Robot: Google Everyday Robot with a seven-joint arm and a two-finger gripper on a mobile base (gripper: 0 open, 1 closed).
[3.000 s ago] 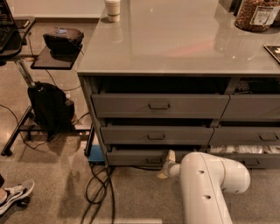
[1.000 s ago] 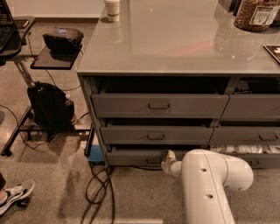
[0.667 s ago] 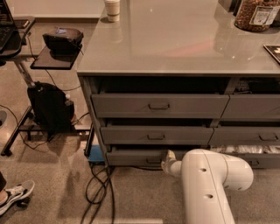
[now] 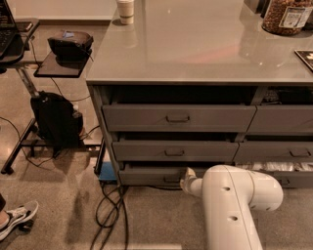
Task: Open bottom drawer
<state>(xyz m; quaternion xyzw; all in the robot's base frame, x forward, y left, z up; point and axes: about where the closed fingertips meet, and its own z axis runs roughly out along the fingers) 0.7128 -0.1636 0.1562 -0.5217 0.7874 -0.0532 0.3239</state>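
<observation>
The bottom drawer (image 4: 146,175) is the lowest, shallow dark grey front on the cabinet's left column, under two taller drawer fronts (image 4: 176,118) (image 4: 174,151). It stands out a little from the cabinet, and its small handle (image 4: 171,180) shows at centre. My gripper (image 4: 188,177) is down at this drawer front, just right of the handle. My bulky white arm (image 4: 234,205) comes in from the lower right and hides most of the gripper.
A grey countertop (image 4: 195,44) carries a cup (image 4: 125,10) and a jar (image 4: 285,17). The lower right drawer shows white packets (image 4: 279,166). Cables (image 4: 110,210) and a blue object (image 4: 105,168) lie on the floor left of the cabinet. A black backpack (image 4: 55,122) and a shoe (image 4: 14,218) are further left.
My arm and gripper have shifted slightly upward at the bottom drawer front. The drawer looks unchanged.
</observation>
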